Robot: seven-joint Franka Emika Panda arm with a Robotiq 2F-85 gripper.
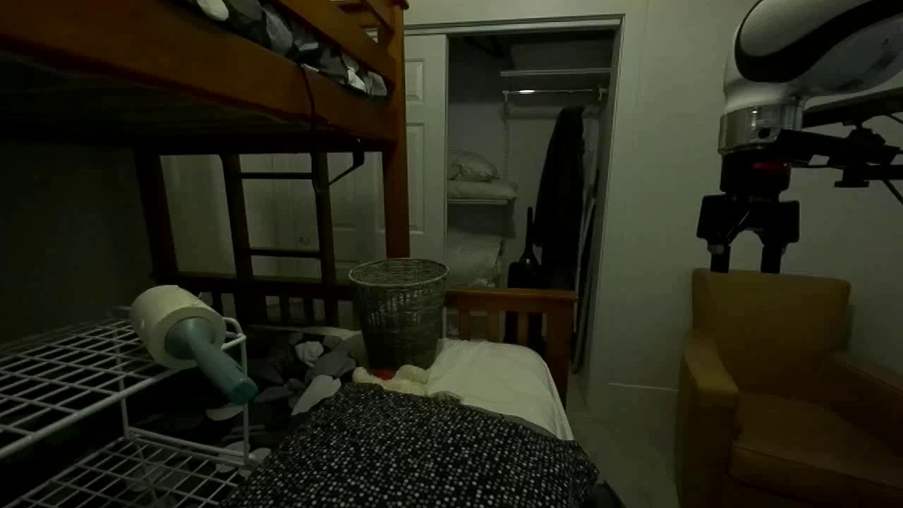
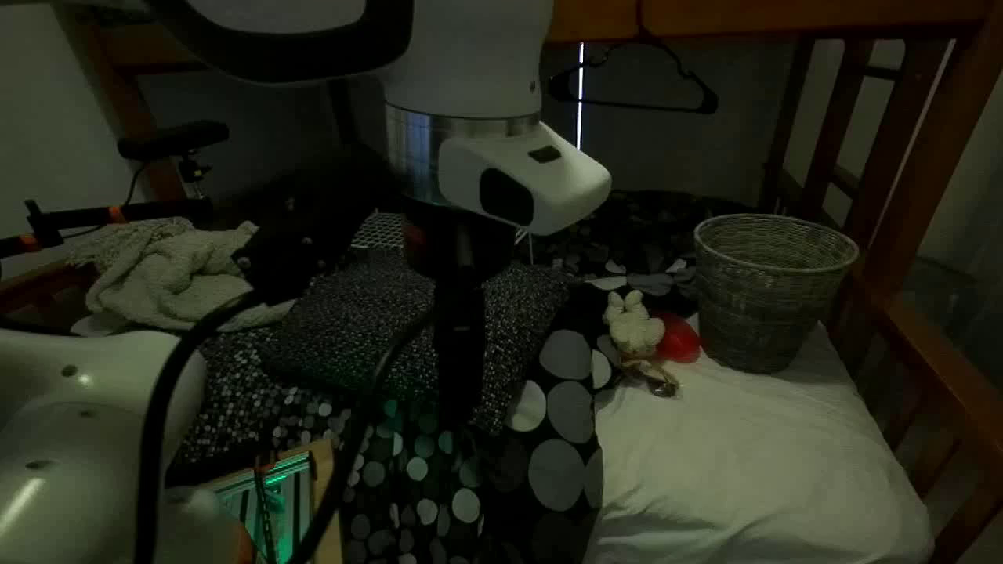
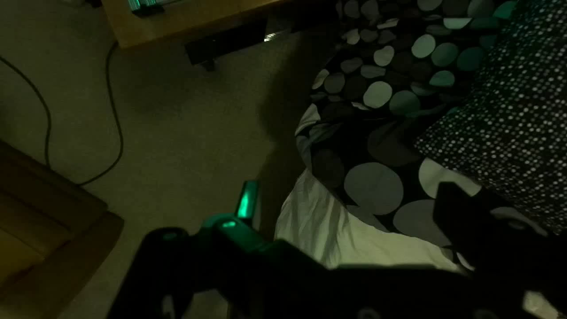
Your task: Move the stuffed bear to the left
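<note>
Your stuffed bear (image 2: 635, 332) looks cream-white, rounded and stubby-limbed, lying near the mesh wastebasket (image 2: 768, 313); your gripper (image 1: 746, 263) hangs with jaws apart.

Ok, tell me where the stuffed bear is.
In an exterior view, the stuffed bear lies on the bed right of centre, beside a red object, left of the mesh bin.
</note>
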